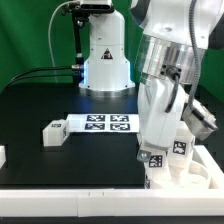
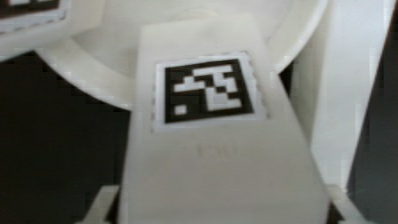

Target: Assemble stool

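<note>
My gripper (image 1: pixel 157 148) hangs over the stool's round white seat (image 1: pixel 192 180) at the exterior view's lower right. It is shut on a blocky white leg (image 2: pixel 214 140) whose black-and-white tag faces the wrist camera. That leg fills the gap between the fingers (image 2: pixel 103 202), and the gripper (image 2: pixel 222 208) holds it by its sides. Behind the leg in the wrist view curves the seat's rim (image 2: pixel 98 55). The held leg (image 1: pixel 154 168) stands against the seat, and a second tagged leg (image 1: pixel 182 150) rises beside it. Whether the held leg is seated in the seat is hidden.
A loose white leg (image 1: pixel 54 130) lies on the black table at the left. The marker board (image 1: pixel 106 124) lies flat in the middle. A long white rail (image 1: pixel 90 198) borders the front edge. The arm's base (image 1: pixel 105 55) stands at the back. A white piece (image 1: pixel 3 155) shows at the left edge.
</note>
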Available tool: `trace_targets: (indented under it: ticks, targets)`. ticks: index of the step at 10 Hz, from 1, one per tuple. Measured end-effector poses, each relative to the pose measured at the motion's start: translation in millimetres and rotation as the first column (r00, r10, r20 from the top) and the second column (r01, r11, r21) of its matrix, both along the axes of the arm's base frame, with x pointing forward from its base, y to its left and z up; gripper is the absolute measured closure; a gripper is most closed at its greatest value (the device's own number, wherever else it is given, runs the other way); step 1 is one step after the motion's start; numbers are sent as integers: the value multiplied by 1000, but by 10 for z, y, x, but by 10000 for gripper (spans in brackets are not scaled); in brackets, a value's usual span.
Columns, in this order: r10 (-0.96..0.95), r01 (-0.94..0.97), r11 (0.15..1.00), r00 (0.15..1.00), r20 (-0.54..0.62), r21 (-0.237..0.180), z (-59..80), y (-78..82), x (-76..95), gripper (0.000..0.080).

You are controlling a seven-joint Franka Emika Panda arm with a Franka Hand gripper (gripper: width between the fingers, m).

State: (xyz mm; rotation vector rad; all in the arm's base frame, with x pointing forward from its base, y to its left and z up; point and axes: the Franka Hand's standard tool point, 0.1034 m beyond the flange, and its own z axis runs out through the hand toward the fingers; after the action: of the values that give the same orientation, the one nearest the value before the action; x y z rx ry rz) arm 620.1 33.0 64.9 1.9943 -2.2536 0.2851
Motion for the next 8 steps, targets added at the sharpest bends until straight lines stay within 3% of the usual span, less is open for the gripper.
trace_targets:
  ticks: [2, 3, 4, 7, 8]
  targets:
    - [7, -7, 1000, 1000, -1, -1, -6, 3, 1, 455]
    - [25, -25, 1000, 1000, 6, 4, 24, 7, 21, 285]
    - [43, -44, 998, 999, 34, 33, 147, 27, 41, 178]
    - [126, -134, 987, 988, 90, 92, 619, -128, 3, 159]
    - [125, -133, 987, 988, 88, 91, 600, -123, -4, 151]
